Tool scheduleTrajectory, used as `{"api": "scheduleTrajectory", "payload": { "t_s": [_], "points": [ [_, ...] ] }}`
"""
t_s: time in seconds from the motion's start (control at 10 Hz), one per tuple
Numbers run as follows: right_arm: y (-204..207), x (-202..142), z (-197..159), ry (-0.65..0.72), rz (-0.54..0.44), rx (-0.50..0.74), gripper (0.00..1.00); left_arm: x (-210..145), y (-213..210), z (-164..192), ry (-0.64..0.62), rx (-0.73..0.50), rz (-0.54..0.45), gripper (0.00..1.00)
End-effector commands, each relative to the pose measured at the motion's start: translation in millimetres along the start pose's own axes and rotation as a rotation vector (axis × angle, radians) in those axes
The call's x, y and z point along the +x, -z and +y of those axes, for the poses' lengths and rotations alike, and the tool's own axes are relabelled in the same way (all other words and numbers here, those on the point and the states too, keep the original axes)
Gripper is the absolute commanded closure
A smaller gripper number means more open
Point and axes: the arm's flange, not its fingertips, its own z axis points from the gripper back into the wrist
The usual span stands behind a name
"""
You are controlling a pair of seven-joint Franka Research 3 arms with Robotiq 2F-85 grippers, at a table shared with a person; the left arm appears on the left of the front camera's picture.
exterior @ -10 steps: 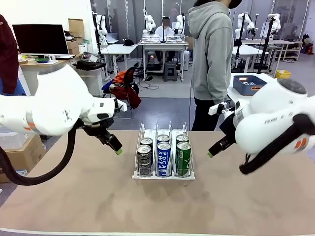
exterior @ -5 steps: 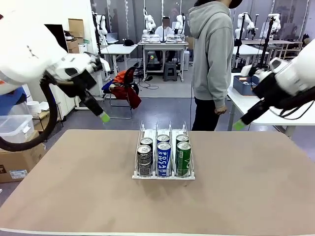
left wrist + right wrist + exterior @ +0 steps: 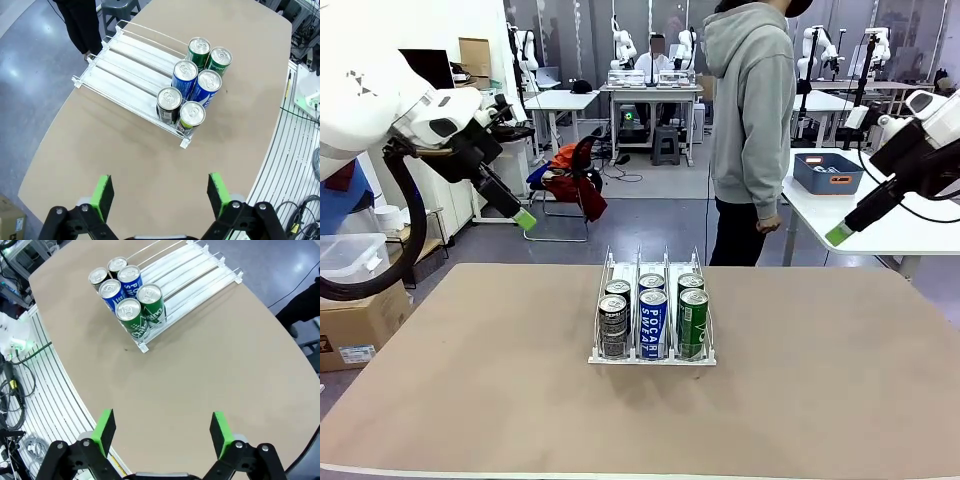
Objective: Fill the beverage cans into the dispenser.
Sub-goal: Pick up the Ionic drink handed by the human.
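Six beverage cans (image 3: 185,75) sit in the dispenser (image 3: 125,65); left tool (image 3: 160,192) and right tool (image 3: 163,432), both apart and empty, should retreat high, clear of dividers.

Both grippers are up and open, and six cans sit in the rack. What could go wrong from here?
1. The person stands at the far edge of the table, with a hand hanging not far from the right gripper; a wide swing might come near it.
2. All six cans crowd the robot-side end of the dispenser; a low pass by the left gripper could knock them or shift it.
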Motion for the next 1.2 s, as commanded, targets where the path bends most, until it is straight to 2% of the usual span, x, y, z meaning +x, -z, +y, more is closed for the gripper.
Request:
{"api": "scheduleTrajectory", "payload": {
  "t_s": [0.0,0.1,0.2,0.4,0.6,0.9,1.1],
  "points": [
    [7,-1,2,0.0,-0.007,0.004,0.0,-2,2,0,-0.003,-0.017,0.0,0.0],
    [0,0,0,0.0,0.0,0.0,0.0,0,0,0,0.0,0.0,0.0,0.0],
    [-22,4,-4,-0.076,-0.055,0.02,0.0,7,-13,8,-0.015,0.018,0.011,0.0],
    [-81,24,-19,-0.164,-0.131,-0.127,0.0,33,-56,23,-0.062,-0.009,-0.059,0.0],
    [-137,42,-41,-0.199,-0.222,-0.116,0.0,61,-84,34,-0.164,0.024,-0.119,0.0],
    [-193,53,-58,-0.18,-0.303,-0.169,0.0,68,-141,38,-0.263,0.05,-0.302,0.0],
    [-218,56,-69,-0.133,-0.329,-0.223,0.0,72,-166,42,-0.247,0.091,-0.32,0.0]
  ]
}}
